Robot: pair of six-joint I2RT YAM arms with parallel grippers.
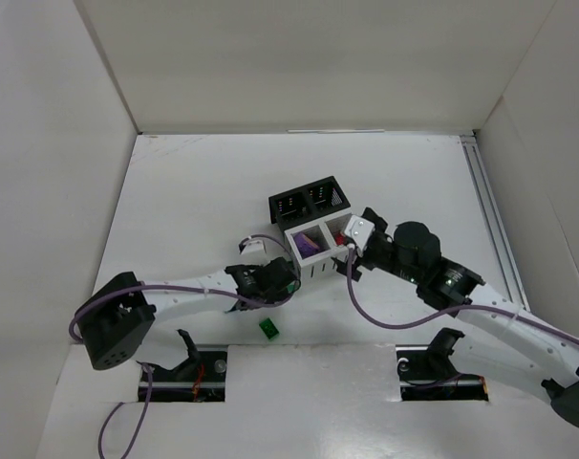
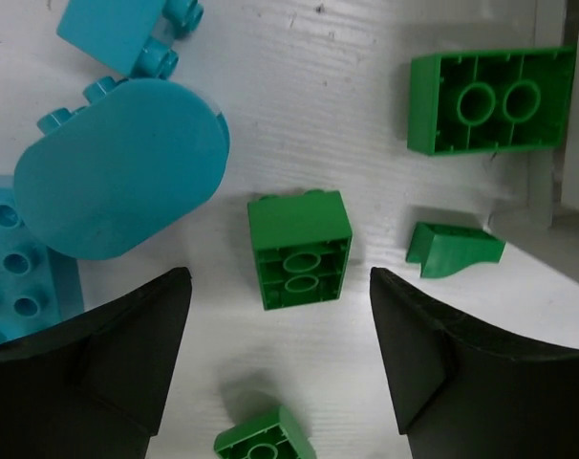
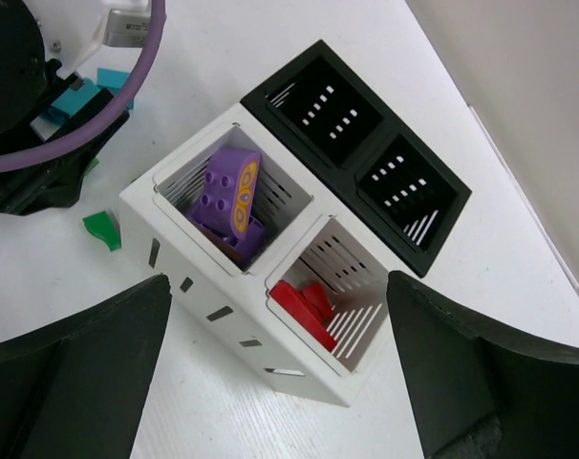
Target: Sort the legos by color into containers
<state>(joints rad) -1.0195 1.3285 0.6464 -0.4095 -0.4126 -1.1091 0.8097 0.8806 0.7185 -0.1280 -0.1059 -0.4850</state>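
The left gripper (image 2: 275,330) is open, with a small green brick (image 2: 299,251) at frame centre between its spread jaws. Other green legos (image 2: 490,100) lie to the right and below, and teal legos (image 2: 117,167) crowd the upper left. The right gripper (image 3: 278,316), also open, hangs above the white bin (image 3: 223,316), which has a purple brick (image 3: 227,196) in its left cell and a red brick (image 3: 304,306) in its right. The black bin (image 3: 361,136) touches the white one at upper right.
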